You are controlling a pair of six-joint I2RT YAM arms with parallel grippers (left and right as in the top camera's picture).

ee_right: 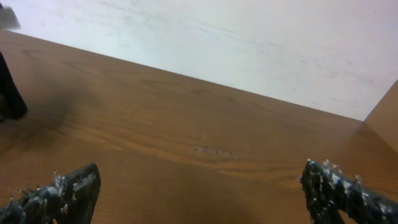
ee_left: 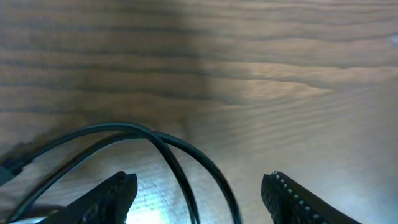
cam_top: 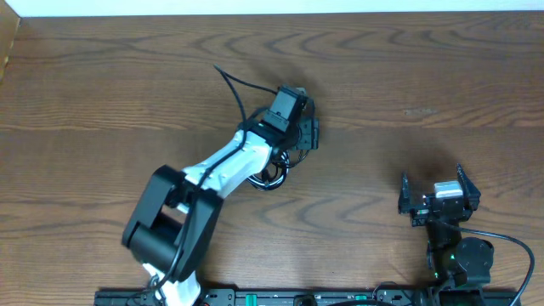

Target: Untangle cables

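My left arm's own thin black cable (cam_top: 234, 85) runs along the arm and loops out to its gripper. A separate black cable lies bunched under the arm's white link. In the left wrist view two strands of the black cable (ee_left: 208, 168) curve across the wood and pass between my fingers. My left gripper (ee_left: 199, 196) (cam_top: 304, 127) stands open around them, with both fingers (ee_left: 112, 196) well apart from the strands. My right gripper (cam_top: 435, 185) (ee_right: 202, 193) is wide open over bare wood at the near right, holding nothing.
The wooden table (cam_top: 425, 76) stretches far and to both sides. A pale wall (ee_right: 249, 43) rises behind its back edge. The arm bases and a black rail (cam_top: 340, 297) line the near edge.
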